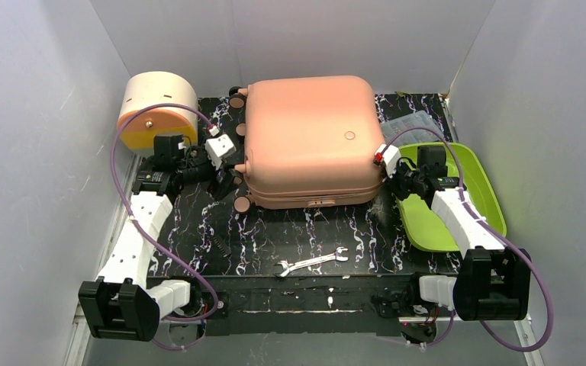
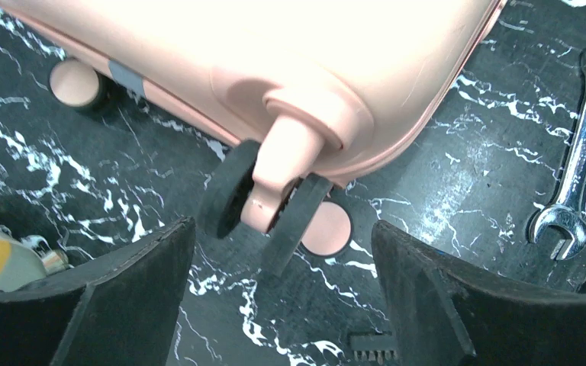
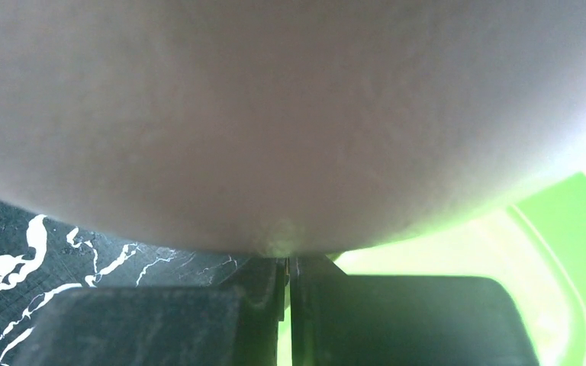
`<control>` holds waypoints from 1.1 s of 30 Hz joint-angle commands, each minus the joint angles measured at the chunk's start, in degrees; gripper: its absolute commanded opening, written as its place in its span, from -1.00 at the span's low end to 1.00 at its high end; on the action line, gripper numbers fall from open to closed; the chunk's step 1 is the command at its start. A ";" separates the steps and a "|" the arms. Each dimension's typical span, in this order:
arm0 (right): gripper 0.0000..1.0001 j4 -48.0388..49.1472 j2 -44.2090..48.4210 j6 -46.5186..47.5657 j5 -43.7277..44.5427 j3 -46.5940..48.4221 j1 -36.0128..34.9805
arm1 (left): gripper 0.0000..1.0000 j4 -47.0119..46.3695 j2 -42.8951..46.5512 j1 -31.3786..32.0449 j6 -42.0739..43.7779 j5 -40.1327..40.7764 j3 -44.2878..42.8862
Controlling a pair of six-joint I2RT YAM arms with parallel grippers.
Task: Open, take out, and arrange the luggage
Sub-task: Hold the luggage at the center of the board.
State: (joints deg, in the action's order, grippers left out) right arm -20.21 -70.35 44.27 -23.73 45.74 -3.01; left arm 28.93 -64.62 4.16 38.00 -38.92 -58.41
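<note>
The salmon-pink luggage (image 1: 309,137) lies flat and closed in the middle of the black marbled table (image 1: 351,229). My left gripper (image 1: 225,183) is at its left side. In the left wrist view the left gripper (image 2: 282,225) is open, and a double black wheel (image 2: 263,202) of the luggage (image 2: 290,53) sits just ahead of its fingertips, not gripped. My right gripper (image 1: 391,169) is at the luggage's right side. There the right gripper (image 3: 286,261) is shut, with its tips against the pale shell of the luggage (image 3: 275,114) and nothing seen between them.
A cream-and-orange drum-shaped box (image 1: 156,107) stands at the back left. Under my right arm lies a lime-green tray (image 1: 488,198). A steel wrench (image 1: 311,261) lies near the front edge, a small black toothed part (image 1: 220,245) further left, and a clear flat box at the back right.
</note>
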 commanded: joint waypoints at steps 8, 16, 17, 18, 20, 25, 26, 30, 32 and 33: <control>-0.97 9.13 1.44 -2.34 -1.91 5.23 0.55 | 0.72 7.11 -8.83 1.39 11.24 -7.54 -9.68; -0.97 9.26 1.15 -2.59 -1.09 6.33 0.54 | 0.20 10.19 -14.52 2.25 14.25 -3.94 -11.34; -0.97 9.30 0.99 -2.60 -1.06 6.52 0.54 | 0.07 10.37 -14.88 2.19 14.41 -3.59 -11.42; -0.97 9.31 0.74 -2.69 -0.94 6.74 0.60 | -0.06 10.37 -15.27 2.27 14.53 -2.98 -11.54; -0.97 9.54 0.21 -2.84 -0.59 7.01 0.55 | -0.59 10.30 -16.00 2.27 14.11 -0.76 -11.92; -0.97 11.04 -0.85 -3.82 1.78 7.26 0.64 | -0.84 7.06 -16.96 2.06 11.21 6.21 -11.90; -0.97 11.42 -0.99 -3.88 2.28 7.21 0.63 | -0.89 6.16 -16.57 1.93 11.14 6.93 -11.22; -0.97 14.89 -1.56 -3.77 6.08 6.41 0.88 | -1.00 5.19 -14.40 1.38 13.47 5.87 -9.26; -0.97 17.45 -1.93 -2.98 7.98 5.77 1.26 | -1.00 6.20 -13.48 0.92 15.61 4.39 -8.73; -0.97 18.80 -2.02 -2.73 8.29 5.52 1.81 | -1.00 6.90 -13.17 0.73 16.56 3.51 -8.62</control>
State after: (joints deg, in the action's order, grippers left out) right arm -18.63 -72.62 40.73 -21.23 47.48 -3.03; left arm 35.99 -80.44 7.01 52.05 -38.96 -68.38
